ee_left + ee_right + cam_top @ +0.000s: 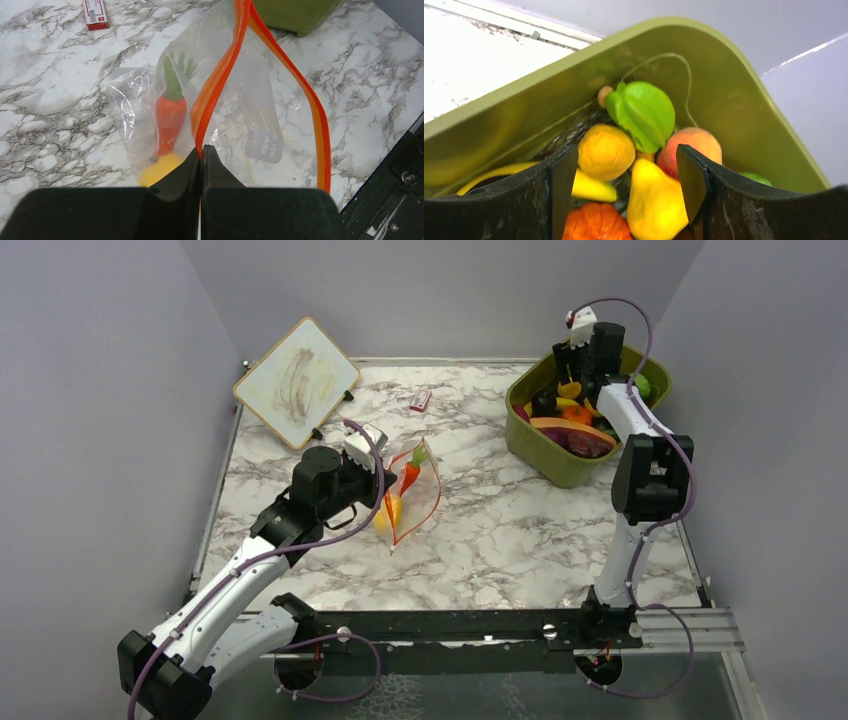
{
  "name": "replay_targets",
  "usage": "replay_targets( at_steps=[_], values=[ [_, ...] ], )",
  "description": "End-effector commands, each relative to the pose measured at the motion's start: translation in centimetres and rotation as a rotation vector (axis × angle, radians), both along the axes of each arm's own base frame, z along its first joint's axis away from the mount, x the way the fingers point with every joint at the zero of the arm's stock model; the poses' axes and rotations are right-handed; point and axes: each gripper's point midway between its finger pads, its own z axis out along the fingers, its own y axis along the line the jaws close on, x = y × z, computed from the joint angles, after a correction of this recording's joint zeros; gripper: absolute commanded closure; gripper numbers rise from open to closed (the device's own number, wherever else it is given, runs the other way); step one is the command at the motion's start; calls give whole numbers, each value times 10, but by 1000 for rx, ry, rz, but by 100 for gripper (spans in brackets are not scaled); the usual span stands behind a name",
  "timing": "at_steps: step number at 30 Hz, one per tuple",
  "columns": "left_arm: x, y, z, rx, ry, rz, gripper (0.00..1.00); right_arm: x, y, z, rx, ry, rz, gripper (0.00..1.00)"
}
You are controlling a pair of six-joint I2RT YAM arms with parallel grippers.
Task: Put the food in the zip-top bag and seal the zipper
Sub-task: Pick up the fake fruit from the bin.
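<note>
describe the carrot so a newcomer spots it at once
Start at the marble table; left of centre lies the clear zip-top bag. Inside it is the carrot: orange with a green top, long and tapered, unlike the yellow fruit beside it.

The left arm point(240, 575) stretches low and slantwise from the near left corner out over the desk point(500, 530), its wrist level and the left jaws pressed flat together on the zipper point(222, 75). The right arm point(640, 475) stands upright from its base, bends at the elbow and reaches toward the far right, wrist tipped downward. The right jaws stand wide apart, gripping nothing.
</note>
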Motion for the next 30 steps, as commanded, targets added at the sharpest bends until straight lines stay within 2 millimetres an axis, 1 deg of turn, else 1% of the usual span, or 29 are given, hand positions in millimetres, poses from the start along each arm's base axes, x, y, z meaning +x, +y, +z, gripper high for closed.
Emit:
replay_targets(
  at_steps=[1,4,8,10,13,16,24,30],
  values=[
    [-1,-5,11,-35,-9,-22,100,31,6,16,-30,-65,58,28],
    [0,-4,13,-32,-15,-15,100,41,5,13,-38,-68,64,27],
    [2,-2,13,-30,-19,-1,100,49,-1,0,-110,-44,72,26],
    [2,-2,13,-29,-15,0,100,51,-4,-8,-142,-25,79,26],
    [3,-2,10,-24,-6,2,100,50,0,-21,-145,2,108,26],
    [5,-1,9,-21,-3,9,100,50,-1,-32,-154,26,107,26],
    [6,0,7,-13,-2,20,100,61,-12,-54,-213,63,86,25],
    [9,2,8,-15,-3,28,100,69,-17,-64,-248,73,73,25]
  ],
)
